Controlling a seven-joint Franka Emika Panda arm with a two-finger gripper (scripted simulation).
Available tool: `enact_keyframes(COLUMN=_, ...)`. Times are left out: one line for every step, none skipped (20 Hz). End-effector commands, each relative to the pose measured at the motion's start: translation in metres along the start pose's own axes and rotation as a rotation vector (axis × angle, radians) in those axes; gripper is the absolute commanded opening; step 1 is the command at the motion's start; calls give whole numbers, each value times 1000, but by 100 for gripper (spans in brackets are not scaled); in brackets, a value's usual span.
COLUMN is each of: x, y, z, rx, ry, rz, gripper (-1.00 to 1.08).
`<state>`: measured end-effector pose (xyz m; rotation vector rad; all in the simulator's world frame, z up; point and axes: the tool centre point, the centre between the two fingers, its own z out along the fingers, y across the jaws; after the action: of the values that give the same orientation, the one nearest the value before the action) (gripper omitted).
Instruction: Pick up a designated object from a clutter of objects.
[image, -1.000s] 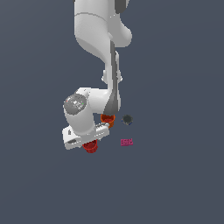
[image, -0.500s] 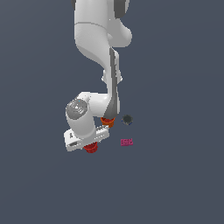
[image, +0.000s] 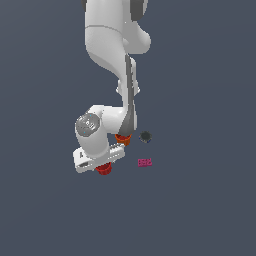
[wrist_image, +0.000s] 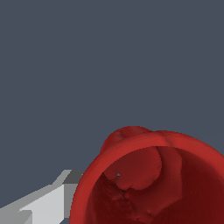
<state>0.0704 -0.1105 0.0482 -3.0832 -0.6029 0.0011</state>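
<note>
Red cup fills lower right of wrist view, mouth toward cam, interior bare; one grey finger just beside its rim. Whether gripper is clamped on it we cannot tell. Vs 1 s ago: hand sits slightly lower over cup, which has not shifted, so we judge grasp approach nearly done. Farther off: pink brick, orange cup partly hidden behind arm (contents not visible), dark disc.
</note>
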Motion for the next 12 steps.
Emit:
enact_keyframes(x=1, y=0, z=-3, rx=-1, ry=1, rz=0, gripper=-100)
enact_keyframes(x=1, y=-1, z=-5, rx=-1, ry=1, rz=0, gripper=-100)
enact_keyframes(x=2, y=-1, z=-8, rx=-1, ry=1, rz=0, gripper=-100)
enact_keyframes(x=3, y=-2, z=-12, rx=-1, ry=1, rz=0, gripper=-100)
enact_keyframes(x=3, y=-3, z=-16, rx=-1, ry=1, rz=0, gripper=-100)
enact_keyframes(x=4, y=-4, z=-21, rx=-1, ry=1, rz=0, gripper=-100)
enact_keyframes(x=6, y=-5, z=-27, rx=-1, ry=1, rz=0, gripper=-100)
enact_keyframes(x=7, y=-6, z=-33, rx=-1, ry=1, rz=0, gripper=-100)
enact_keyframes(x=8, y=-7, z=-40, rx=-1, ry=1, rz=0, gripper=-100)
enact_keyframes(x=10, y=-9, z=-48, rx=-1, ry=1, rz=0, gripper=-100)
enact_keyframes(x=11, y=-10, z=-56, rx=-1, ry=1, rz=0, gripper=-100)
enact_keyframes(x=13, y=-12, z=-65, rx=-1, ry=1, rz=0, gripper=-100)
